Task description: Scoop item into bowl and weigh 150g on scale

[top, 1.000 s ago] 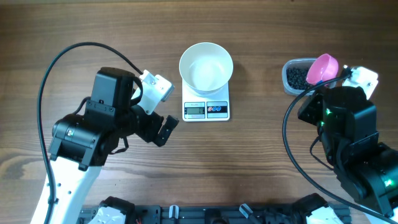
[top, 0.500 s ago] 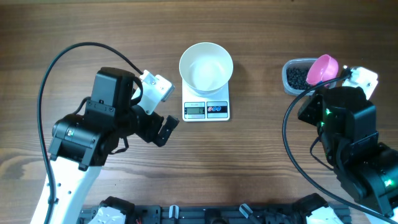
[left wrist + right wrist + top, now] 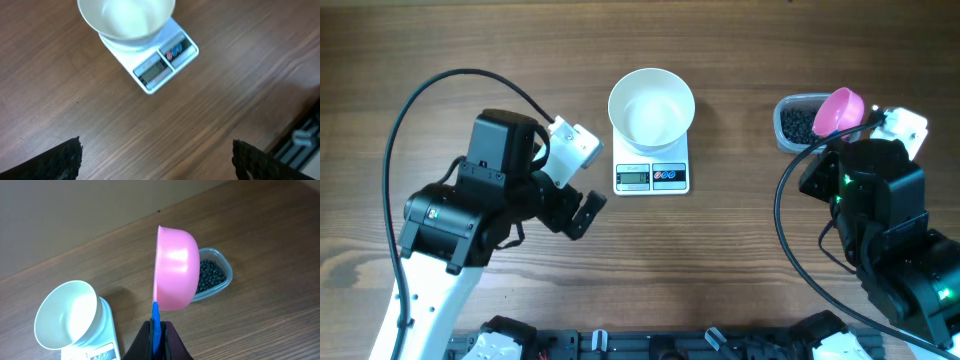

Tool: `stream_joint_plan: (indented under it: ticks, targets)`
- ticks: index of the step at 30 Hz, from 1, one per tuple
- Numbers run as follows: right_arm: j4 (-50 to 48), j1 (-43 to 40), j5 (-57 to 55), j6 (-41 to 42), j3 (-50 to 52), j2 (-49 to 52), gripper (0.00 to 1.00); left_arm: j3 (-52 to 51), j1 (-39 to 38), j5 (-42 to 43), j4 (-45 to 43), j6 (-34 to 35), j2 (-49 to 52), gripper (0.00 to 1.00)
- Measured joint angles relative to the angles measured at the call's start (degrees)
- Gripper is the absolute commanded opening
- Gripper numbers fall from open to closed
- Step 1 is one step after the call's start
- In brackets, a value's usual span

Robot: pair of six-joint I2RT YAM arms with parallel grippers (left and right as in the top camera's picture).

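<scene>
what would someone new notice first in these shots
The bright pink scoop stands out most, turned on its side at the right of the table, pinched by its handle in the shut right gripper, beside the clear tub of black beads. Next comes the empty white bowl sitting on the small white scale at the middle. The left gripper hangs wide open, short of the scale.

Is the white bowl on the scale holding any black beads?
No, the bowl on the scale shows only a bare white inside.
</scene>
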State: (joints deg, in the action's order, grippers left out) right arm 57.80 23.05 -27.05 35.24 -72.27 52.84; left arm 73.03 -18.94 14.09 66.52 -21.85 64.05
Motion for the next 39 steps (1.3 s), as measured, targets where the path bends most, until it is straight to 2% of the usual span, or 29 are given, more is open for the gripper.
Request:
stream_joint_plan:
  ticks: [10, 23, 31, 39]
  targets:
    - [0.02, 0.0, 0.0, 0.0, 0.0, 0.0, 0.04, 0.0, 0.0, -0.57, 3.69, -7.28, 0.0, 1.0]
    - [0.0, 0.0, 0.02, -0.5, 0.0, 0.0, 0.04, 0.0, 1.57, -1.57, 4.28, -8.13, 0.0, 1.0]
    - [0.0, 0.0, 0.0, -1.09, 0.0, 0.0, 0.04, 0.0, 5.31, 4.17, 5.57, -13.97, 0.0, 1.0]
    - [0.0, 0.0, 0.0, -1.09, 0.0, 0.0, 0.05, 0.0, 5.35, 5.14, 5.97, -15.63, 0.0, 1.0]
